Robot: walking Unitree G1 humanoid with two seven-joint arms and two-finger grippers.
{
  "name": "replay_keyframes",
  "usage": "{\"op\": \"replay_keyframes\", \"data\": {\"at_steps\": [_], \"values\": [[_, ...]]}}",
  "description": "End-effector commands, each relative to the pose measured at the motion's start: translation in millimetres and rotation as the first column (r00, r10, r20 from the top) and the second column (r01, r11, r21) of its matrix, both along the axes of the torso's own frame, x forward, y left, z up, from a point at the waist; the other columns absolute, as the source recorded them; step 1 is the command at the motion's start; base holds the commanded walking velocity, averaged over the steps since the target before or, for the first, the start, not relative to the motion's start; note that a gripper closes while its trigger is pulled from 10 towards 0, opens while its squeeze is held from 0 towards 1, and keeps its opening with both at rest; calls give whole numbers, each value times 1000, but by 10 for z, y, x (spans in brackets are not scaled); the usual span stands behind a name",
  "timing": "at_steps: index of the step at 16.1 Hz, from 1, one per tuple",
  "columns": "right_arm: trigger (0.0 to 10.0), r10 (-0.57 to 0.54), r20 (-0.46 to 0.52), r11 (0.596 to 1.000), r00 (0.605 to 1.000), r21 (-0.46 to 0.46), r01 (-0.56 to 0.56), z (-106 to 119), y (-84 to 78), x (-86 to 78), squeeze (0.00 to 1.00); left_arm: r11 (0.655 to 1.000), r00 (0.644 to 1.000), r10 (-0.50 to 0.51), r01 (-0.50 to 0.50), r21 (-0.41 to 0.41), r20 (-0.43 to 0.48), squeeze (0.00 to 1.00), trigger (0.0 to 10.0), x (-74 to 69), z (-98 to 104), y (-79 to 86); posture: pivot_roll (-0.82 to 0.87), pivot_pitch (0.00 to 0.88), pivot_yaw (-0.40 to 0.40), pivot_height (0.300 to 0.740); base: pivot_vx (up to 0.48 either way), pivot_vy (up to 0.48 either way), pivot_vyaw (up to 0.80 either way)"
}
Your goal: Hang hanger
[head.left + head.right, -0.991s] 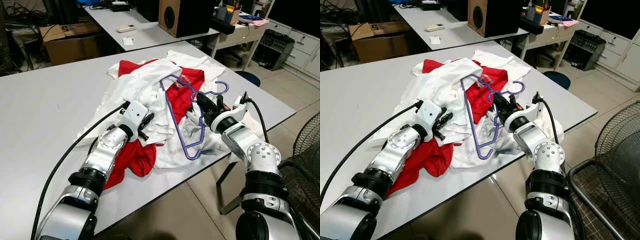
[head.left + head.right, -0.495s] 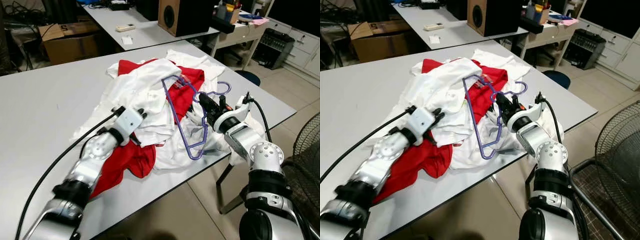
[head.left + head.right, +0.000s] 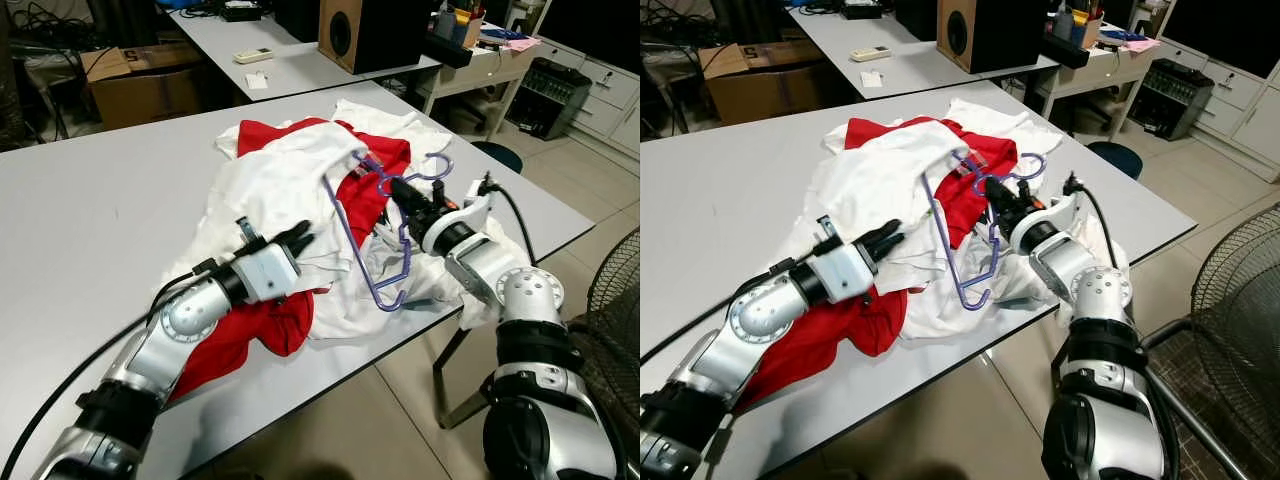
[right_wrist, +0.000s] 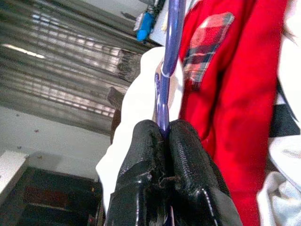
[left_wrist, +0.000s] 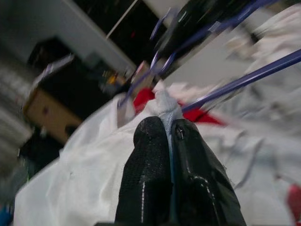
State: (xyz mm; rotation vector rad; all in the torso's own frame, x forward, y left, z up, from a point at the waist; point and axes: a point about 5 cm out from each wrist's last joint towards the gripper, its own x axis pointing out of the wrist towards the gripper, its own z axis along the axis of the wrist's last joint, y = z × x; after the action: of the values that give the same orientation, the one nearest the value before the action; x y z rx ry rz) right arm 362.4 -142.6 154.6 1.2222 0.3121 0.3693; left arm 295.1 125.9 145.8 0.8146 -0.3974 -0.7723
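1. White desk (image 3: 90, 210) carries a heap of clothes; the heap runs close to the desk's near right edge (image 3: 450, 320), and some cloth hangs over it by the right arm.
2. Open desk surface lies to the robot's left of the heap and behind it; bare tiled floor (image 3: 370, 420) shows beyond the near edge. A fan grille (image 3: 1240, 300) stands just off the robot's right side.
3. Purple hanger (image 3: 385, 245) lies tilted on top of the heap, its hook (image 3: 437, 167) up near the right pincer and its long loop running down toward the desk edge.
4. Right pincer (image 3: 398, 190): fingers (image 4: 188, 165) pressed together on the purple hanger's wire, next to the red shirt (image 3: 360, 195).
5. Left pincer (image 3: 298, 238): fingers (image 5: 150, 155) closed on a fold of the white shirt (image 3: 275, 175), in the middle of the heap; a red garment (image 3: 255, 325) lies under its wrist.
6. Change from a second ago: the left pincer has swung from facing down at the heap's edge to reaching in and gripping white cloth. The right pincer has barely moved.
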Motion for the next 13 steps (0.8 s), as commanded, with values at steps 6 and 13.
{"op": "replay_keyframes", "data": {"at_steps": [6, 13], "values": [[10000, -83, -49, 985, 995, 149, 89, 87, -83, 137, 0, 980, 988, -154, 150, 130, 17, 0, 0, -198, -122, -150, 21, 0, -63, 740, 0, 0, 0], [10000, -190, -94, 957, 977, 202, 206, 90, -55, 319, 0, 972, 977, -209, 203, 116, 43, 0, 0, -243, -66, -214, 47, 0, -71, 740, 0, 0, 0]]}}
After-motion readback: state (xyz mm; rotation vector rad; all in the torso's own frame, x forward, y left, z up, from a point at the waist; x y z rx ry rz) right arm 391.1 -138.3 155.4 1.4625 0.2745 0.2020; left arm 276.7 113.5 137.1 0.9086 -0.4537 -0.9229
